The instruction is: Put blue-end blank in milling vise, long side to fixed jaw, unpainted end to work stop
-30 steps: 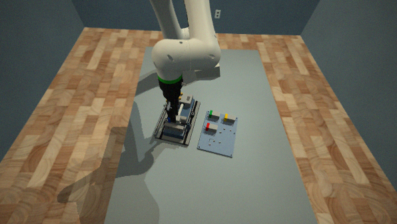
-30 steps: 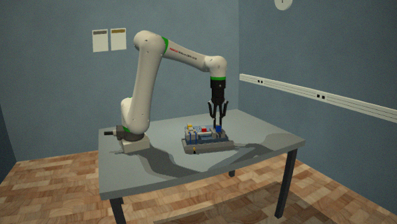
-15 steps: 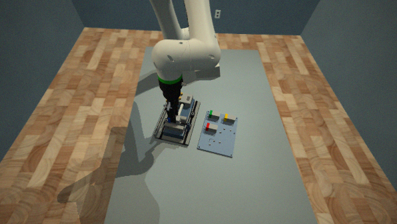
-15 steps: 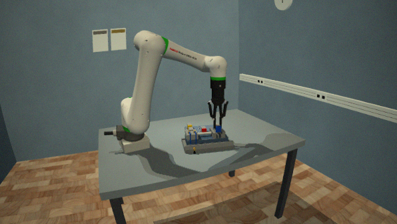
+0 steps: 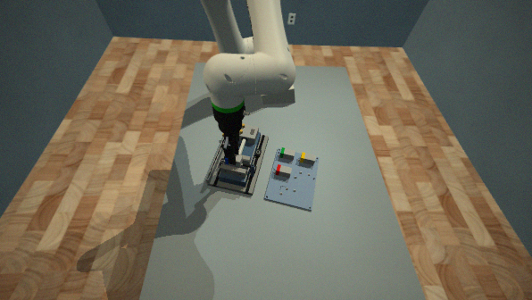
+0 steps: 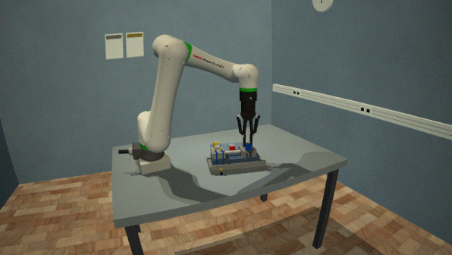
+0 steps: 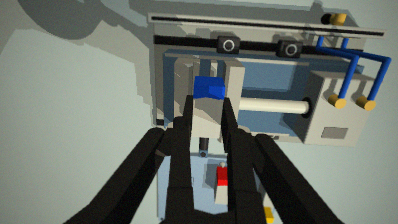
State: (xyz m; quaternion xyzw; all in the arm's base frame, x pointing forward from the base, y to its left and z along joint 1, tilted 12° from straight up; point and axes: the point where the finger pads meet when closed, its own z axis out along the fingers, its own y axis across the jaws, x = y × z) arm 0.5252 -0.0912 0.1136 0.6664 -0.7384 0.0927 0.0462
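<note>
My gripper (image 5: 228, 154) (image 6: 248, 142) (image 7: 207, 107) is shut on the blank with the blue end (image 5: 226, 160) (image 6: 249, 146) (image 7: 209, 87). It holds the blank down between the two jaws of the milling vise (image 5: 232, 185) (image 6: 236, 167) (image 7: 265, 75). The blue end points away from the plate. The jaw block with blue hoses (image 7: 332, 107) is at one end of the vise. The plain fixed jaw (image 7: 181, 80) stands at the other end, close beside the blank. A short dark rod (image 7: 203, 145) shows just under my fingers. I cannot tell whether the blank rests on the low bars.
The blue plate (image 5: 290, 192) lies right of the vise. It carries blanks with a green end (image 5: 282, 153), a yellow end (image 5: 303, 156) and a red end (image 5: 278, 169) (image 7: 221, 177), and several small pins. The arm's base stands at the table's far end.
</note>
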